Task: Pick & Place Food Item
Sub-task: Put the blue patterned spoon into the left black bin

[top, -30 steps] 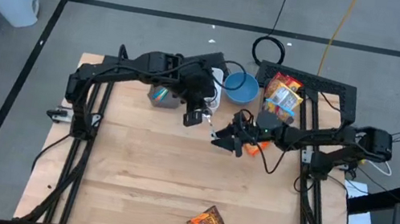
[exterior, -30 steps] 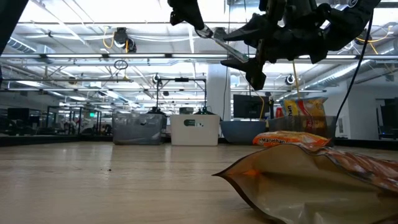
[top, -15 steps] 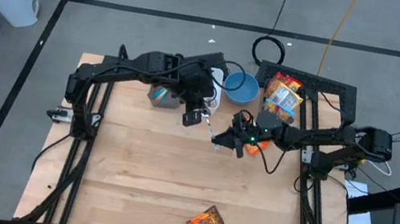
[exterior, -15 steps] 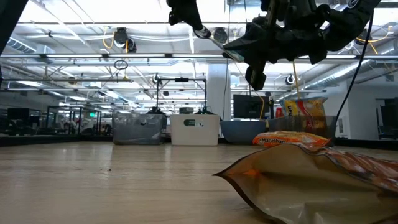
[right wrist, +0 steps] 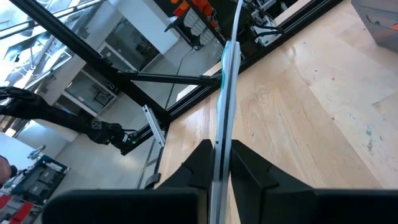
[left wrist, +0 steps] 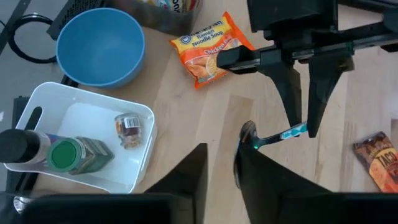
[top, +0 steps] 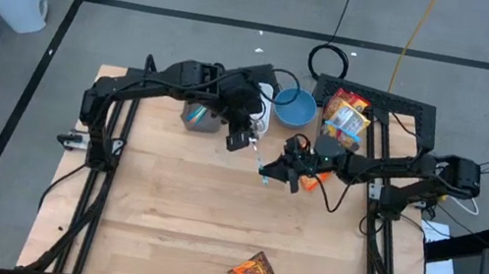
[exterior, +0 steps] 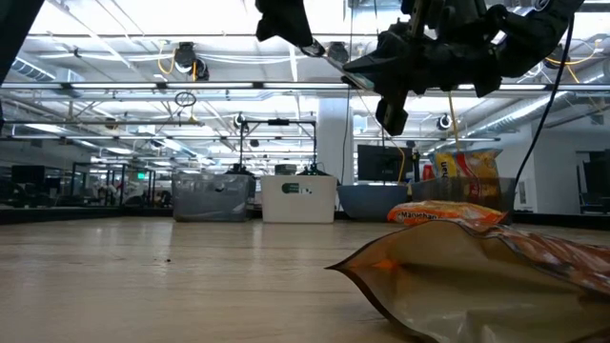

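A thin utensil [left wrist: 273, 135] with a dark rounded head and a teal-and-white handle hangs in the air over the table's far middle. My right gripper [left wrist: 303, 124] is shut on its handle, reaching in from the table's right [top: 271, 171]. My left gripper [left wrist: 221, 152] stands open just left of it [top: 245, 143], pointing steeply down, with the utensil's head [left wrist: 247, 132] at the tip of one finger. An orange noodle packet [left wrist: 208, 46] lies flat on the table under the right arm. An orange-brown snack packet [top: 251, 272] lies flat near the table's near edge. My right gripper pinches the utensil's teal-and-white handle [left wrist: 292, 132] between its two fingers, which reach in level from the table's right and lie across the utensil. The utensil [exterior: 335, 65] is clear of the table and slants, its head end higher. My left gripper: whether its finger still touches the utensil's head, I cannot tell.
At the far edge stand a blue bowl [top: 295, 108], a white bin [left wrist: 81, 143] holding a green-capped bottle and a small jar, a grey bin [top: 196, 115], and a black crate [top: 399, 108] with snack bags [top: 346, 114]. Bare wood fills the table's middle and near half.
My right gripper, wide open on either side of the utensil a second ago, has shut on its handle. Both arms have stayed in place, and the utensil has kept its place in the air between them.
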Robot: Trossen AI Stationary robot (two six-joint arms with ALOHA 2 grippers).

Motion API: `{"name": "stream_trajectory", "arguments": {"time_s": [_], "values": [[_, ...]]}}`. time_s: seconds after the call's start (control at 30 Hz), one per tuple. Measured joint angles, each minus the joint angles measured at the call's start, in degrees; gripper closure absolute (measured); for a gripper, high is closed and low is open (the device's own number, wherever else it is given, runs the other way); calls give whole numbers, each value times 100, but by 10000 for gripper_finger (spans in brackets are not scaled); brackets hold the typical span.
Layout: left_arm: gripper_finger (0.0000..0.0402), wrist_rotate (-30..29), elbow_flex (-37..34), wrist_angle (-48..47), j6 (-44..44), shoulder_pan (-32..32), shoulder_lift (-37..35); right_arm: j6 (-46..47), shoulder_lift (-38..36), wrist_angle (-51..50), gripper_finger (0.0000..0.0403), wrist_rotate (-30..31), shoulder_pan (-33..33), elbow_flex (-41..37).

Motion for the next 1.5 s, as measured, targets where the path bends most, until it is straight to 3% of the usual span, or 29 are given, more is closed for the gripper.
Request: {"name": "stream_trajectory", "arguments": {"time_s": [0.23, 0.43, 0.6, 0.8, 0.97, 1.1, 1.5], "values": [[231, 157, 32, -12, -198, 187, -46, -3, -38, 42, 381, 6, -2, -2], [169, 542, 503, -61, -370, 426, -126, -31, -258, 96, 381, -7, -71, 0], [145, 563, 765, 16, -585, 487, -389, -46, -655, 82, 381, 13, -268, -2], [143, 599, 598, 112, -727, 368, -532, -201, -1353, 58, 381, 507, -400, -2], [155, 940, 152, 1371, -909, 149, -527, -493, -1833, 19, 381, 1075, -415, -2], [164, 1175, -581, 2970, -1124, -5, -525, -514, -1903, -16, 381, 1070, -411, -2], [174, 1255, -2526, 6292, -2206, -74, -522, -474, -1902, -24, 381, 1078, -323, -2]]}}
